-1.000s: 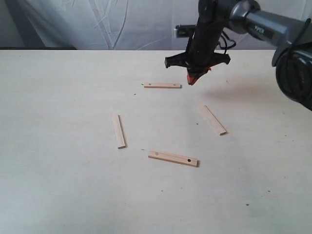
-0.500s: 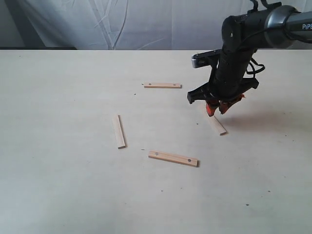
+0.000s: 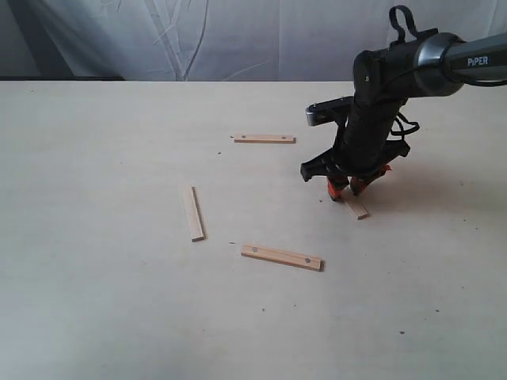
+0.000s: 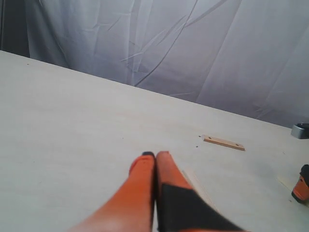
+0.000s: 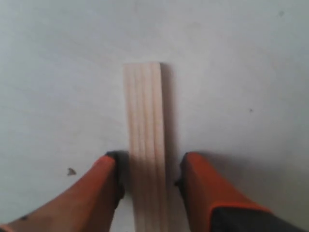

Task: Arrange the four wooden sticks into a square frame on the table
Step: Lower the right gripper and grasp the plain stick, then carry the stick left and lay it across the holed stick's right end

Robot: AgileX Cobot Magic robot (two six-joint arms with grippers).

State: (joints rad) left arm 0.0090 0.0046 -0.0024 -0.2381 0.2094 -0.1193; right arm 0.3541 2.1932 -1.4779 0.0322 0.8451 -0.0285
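Observation:
Four wooden sticks lie apart on the table (image 3: 95,301), in no square. A holed one (image 3: 264,138) is at the far side, a plain one (image 3: 193,212) at the left, and a second holed one (image 3: 281,256) at the near side. The plain right stick (image 3: 356,207) lies partly under my right gripper (image 3: 342,188). That gripper (image 5: 147,164) is open and down at table level. Its orange fingers (image 5: 203,186) straddle this stick (image 5: 144,116) across its width. My left gripper (image 4: 154,155) is shut and empty above bare table, out of the exterior view.
A wrinkled white cloth (image 3: 198,36) hangs behind the table's far edge. The left wrist view shows the far holed stick (image 4: 223,142) and an orange fingertip of the right gripper (image 4: 301,186) at its edge. Tiny dark specks dot the tabletop.
My right gripper has swung from above the far holed stick toward the right and come down, so its fingers now straddle the right stick. No stick has shifted.

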